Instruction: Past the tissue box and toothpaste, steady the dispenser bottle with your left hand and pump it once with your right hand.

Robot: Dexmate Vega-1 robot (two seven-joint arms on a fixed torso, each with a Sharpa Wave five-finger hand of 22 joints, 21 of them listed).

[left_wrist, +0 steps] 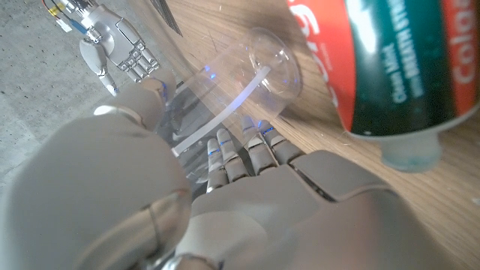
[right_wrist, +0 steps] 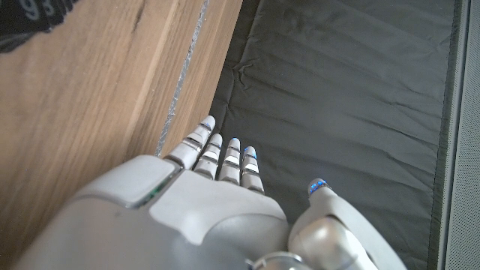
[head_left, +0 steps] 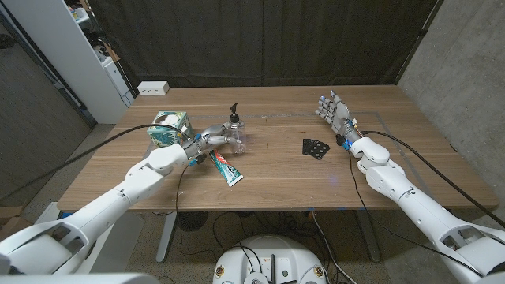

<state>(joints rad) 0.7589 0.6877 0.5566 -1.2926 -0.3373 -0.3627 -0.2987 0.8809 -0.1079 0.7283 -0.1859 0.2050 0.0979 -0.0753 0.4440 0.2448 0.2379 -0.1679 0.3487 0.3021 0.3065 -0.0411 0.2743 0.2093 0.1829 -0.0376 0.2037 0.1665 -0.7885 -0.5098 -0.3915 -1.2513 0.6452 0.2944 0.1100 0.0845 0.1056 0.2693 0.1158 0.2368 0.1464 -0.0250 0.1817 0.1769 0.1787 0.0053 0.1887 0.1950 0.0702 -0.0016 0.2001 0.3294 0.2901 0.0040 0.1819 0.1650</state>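
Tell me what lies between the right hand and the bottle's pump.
Nothing that blocks it. The right hand is open and raised over the table's right side, and the table between it and the bottle is bare wood. A small black object lies nearer the robot than that line. The left hand grips the bottle.

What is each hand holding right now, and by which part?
The left hand grips the clear dispenser bottle around its body, below the black pump. The right hand holds nothing, fingers apart, well away from the bottle.
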